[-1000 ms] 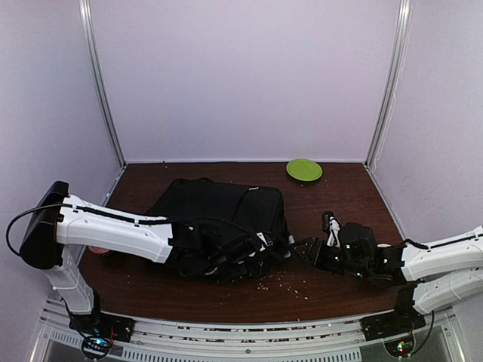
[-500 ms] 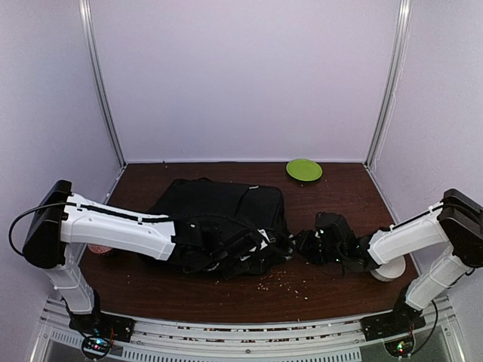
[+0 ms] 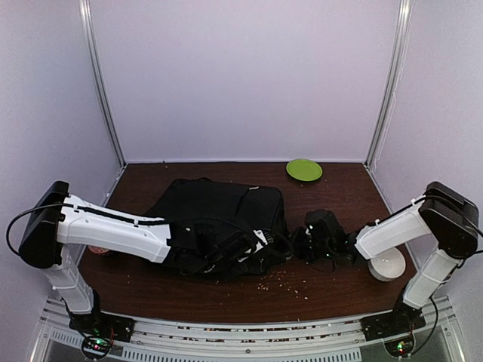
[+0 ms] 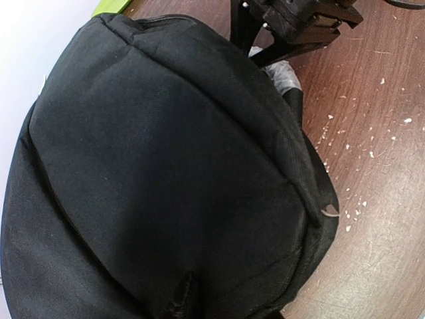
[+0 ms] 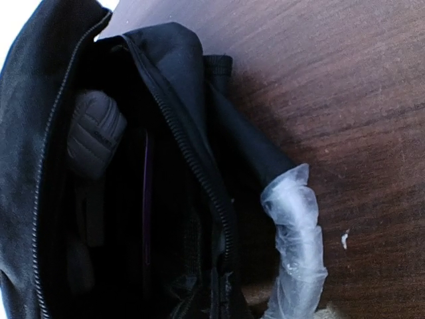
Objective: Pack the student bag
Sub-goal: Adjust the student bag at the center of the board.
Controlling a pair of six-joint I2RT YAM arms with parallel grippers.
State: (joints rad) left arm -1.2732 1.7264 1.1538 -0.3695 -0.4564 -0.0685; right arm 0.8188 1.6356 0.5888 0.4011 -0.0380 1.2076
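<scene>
Left gripper point(image 3: 256, 243) sat on the near edge of the student bag point(image 3: 219, 207), black on black, own fingers out of its wrist view, so couldn't tell if the jaws were open or clamped on fabric. Bag lay flat on the brown table point(image 3: 339, 196), left of centre around 9 o'clock, with its mouth facing 3 o'clock. My read on handling: soft, floppy fabric with no frame and light for its bulk. It would sag and fold if lifted by one point, so pinch the stiffer zipper rim point(image 5: 192, 159) or a seam, one side per arm, to hold the mouth open. Smooth panels likely slip; a thick fold grips better. Looks: matte black, domed top panel, curved seams, small white tag point(image 4: 330, 211) low on the side, zipper run open. Inside were a grey ribbed item point(image 5: 96, 136) and a thin purple edge point(image 5: 146, 199). Right gripper point(image 3: 296, 245) was at the mouth with jaws fully closed; whether on the rim or on the crinkled clear plastic point(image 5: 295, 246) just beside it, couldn't tell. Green plate point(image 3: 304, 169) sat at 1 o'clock by the back wall, white bowl point(image 3: 385, 264) at 4 o'clock.
</scene>
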